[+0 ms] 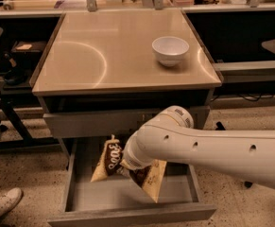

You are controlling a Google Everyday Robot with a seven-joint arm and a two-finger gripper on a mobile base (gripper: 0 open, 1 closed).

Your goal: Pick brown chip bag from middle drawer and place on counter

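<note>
The brown chip bag (109,159), dark brown and pale yellow with white script, hangs tilted over the open middle drawer (127,214). Its top edge reaches up to the drawer front above. My gripper (126,168) is at the end of the white arm (208,148) that comes in from the right. It is shut on the middle of the bag, and the wrist largely hides the fingers. The bag's lower corner (153,188) hangs just above the drawer's grey floor. The counter (104,56) is the glossy beige top above the drawers.
A white bowl (170,50) stands on the counter's right rear part. A closed grey drawer front (85,123) sits just above the bag. A black chair and frame (0,79) stand at the left. A shoe (2,203) is on the floor at the lower left.
</note>
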